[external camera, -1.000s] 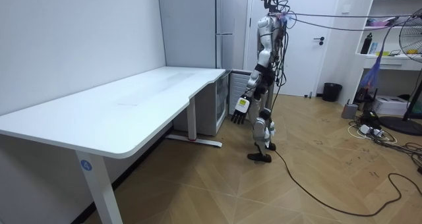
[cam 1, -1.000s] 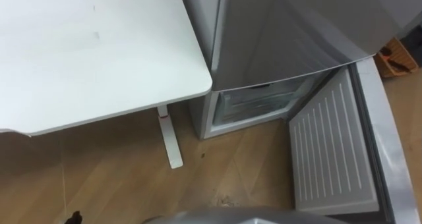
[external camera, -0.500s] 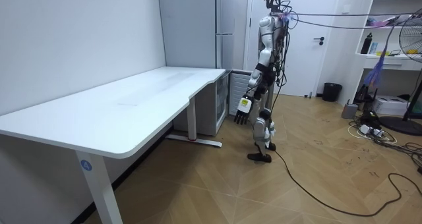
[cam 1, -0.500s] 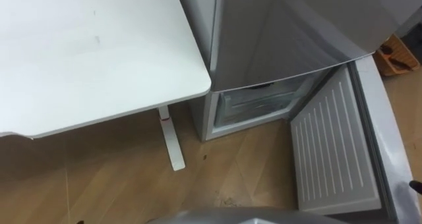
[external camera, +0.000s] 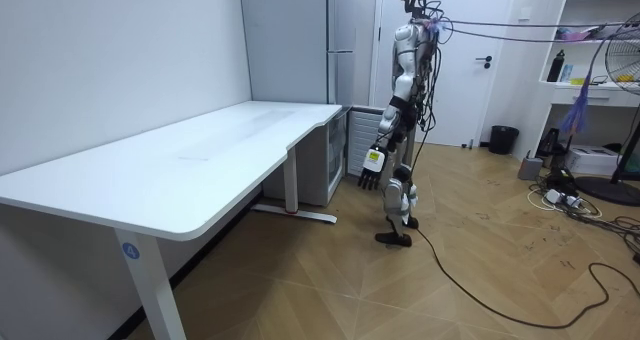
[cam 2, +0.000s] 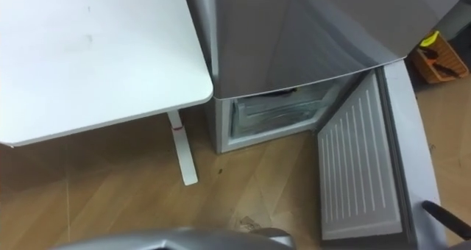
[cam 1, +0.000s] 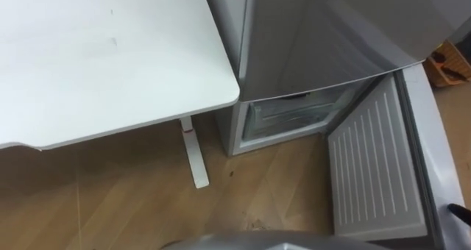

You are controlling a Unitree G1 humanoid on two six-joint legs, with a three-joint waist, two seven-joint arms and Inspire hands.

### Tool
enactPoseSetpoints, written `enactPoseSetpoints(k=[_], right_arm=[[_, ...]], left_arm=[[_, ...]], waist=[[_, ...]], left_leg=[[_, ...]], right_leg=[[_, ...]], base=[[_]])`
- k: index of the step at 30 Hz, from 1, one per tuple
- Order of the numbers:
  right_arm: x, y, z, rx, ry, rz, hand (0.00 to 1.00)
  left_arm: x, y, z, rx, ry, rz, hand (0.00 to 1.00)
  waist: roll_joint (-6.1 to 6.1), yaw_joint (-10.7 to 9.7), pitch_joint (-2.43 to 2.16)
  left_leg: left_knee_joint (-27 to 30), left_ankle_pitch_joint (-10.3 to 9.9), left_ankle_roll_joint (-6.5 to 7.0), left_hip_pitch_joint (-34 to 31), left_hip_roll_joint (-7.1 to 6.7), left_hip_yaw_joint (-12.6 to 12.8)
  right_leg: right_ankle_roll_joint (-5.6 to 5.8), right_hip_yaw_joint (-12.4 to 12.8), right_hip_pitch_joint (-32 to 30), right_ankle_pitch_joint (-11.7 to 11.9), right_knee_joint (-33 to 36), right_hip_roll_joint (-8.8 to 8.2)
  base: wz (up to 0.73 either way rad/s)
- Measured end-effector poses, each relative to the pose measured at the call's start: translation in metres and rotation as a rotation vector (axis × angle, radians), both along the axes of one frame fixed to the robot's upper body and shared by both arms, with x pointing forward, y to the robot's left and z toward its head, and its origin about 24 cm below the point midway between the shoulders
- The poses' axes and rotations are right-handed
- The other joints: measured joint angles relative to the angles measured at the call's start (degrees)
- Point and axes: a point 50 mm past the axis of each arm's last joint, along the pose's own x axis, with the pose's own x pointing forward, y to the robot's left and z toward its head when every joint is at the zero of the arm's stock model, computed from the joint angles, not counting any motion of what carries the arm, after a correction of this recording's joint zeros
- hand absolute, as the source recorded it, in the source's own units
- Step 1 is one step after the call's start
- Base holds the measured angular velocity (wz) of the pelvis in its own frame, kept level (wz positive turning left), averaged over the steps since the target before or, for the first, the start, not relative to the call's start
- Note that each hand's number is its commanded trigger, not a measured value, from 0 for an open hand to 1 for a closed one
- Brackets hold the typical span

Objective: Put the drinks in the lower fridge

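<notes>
The grey fridge [cam 1: 316, 37] stands beyond the table's corner. Its lower compartment [cam 1: 291, 114] is open and shows a frosted drawer inside. The lower door [cam 1: 372, 165] is swung out to the right, ribbed white inner side up. In the room view I stand upright on the wooden floor just in front of the fridge [external camera: 340, 40]. My left hand [external camera: 372, 170] hangs at my side there, fingers straight down, holding nothing. A dark part of my right hand [cam 1: 458, 209] pokes in at the lower right edge, beside the open door.
A large white table [cam 1: 103, 59] fills the left, its leg [cam 1: 193, 154] on the floor near the fridge. An orange box [cam 1: 450, 66] sits beyond the door. Shelves, a fan and a black bin [external camera: 503, 139] stand at the room view's right.
My left hand has barely moved in the room view. My right hand has come in at the eye view's lower right edge. The eye view has shifted slightly.
</notes>
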Motion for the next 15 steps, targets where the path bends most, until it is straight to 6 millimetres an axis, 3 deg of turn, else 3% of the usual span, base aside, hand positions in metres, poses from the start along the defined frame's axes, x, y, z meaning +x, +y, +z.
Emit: enactPoseSetpoints(k=[3,7,9,11,12,14,15], right_arm=[[0.025,0.006,0.003,0.0,-0.056,0.156,0.0],[0.102,0.057,0.021,-0.075,-0.215,0.649,0.0],[0.112,0.083,0.03,-0.057,-0.302,0.837,0.0],[0.129,0.149,0.041,0.096,-0.498,1.182,0.0],[0.133,0.172,0.043,0.16,-0.555,1.269,0.0],[0.138,0.242,0.047,0.405,-0.707,1.542,0.0],[0.139,0.254,0.048,0.459,-0.731,1.597,0.0]], left_arm=[[0.006,-0.005,-0.002,-0.015,-0.001,-0.028,0.0],[0.024,-0.015,-0.006,-0.04,0.013,-0.145,0.0],[0.037,-0.021,-0.008,-0.05,0.008,-0.202,0.0],[0.047,-0.027,-0.009,-0.061,0.016,-0.264,0.0],[0.05,-0.029,-0.01,-0.061,0.017,-0.279,0.0],[0.06,-0.038,-0.012,-0.087,0.024,-0.343,0.0],[0.062,-0.041,-0.012,-0.098,0.019,-0.348,0.0]], waist=[[0.17,1.1,0.02],[0.47,1.8,0.2],[0.3,3.4,0.26],[0.54,6.0,0.22],[0.63,6.5,0.19],[1.79,9.4,0.27],[2.25,10.1,0.31]], left_leg=[[-0.3,0.0,-0.01,-0.1,0.31,0.0],[-0.3,-0.1,-0.15,-0.8,1.06,0.2],[0.0,0.0,-0.41,-1.3,1.48,0.3],[0.9,-0.4,-1.01,-2.2,2.13,1.1],[1.2,-0.4,-1.13,-2.5,2.27,0.9],[2.1,-0.6,-1.36,-3.1,2.85,0.0],[2.4,-0.6,-1.38,-3.1,2.84,-0.2]], right_leg=[[-0.14,0.0,-0.6,0.3,0.5,0.1],[-0.41,0.0,-1.4,1.2,0.6,0.6],[-0.71,0.0,-1.8,1.6,0.4,0.96],[-1.24,-0.2,-2.6,2.0,0.4,1.65],[-1.34,-0.6,-2.7,2.1,0.4,1.76],[-1.46,-2.5,-2.5,2.1,0.3,1.69],[-1.46,-3.1,-2.3,2.1,0.3,1.65]], base=[[-0.35],[-0.13],[-0.14],[-0.21],[0.03],[0.28],[0.37]])
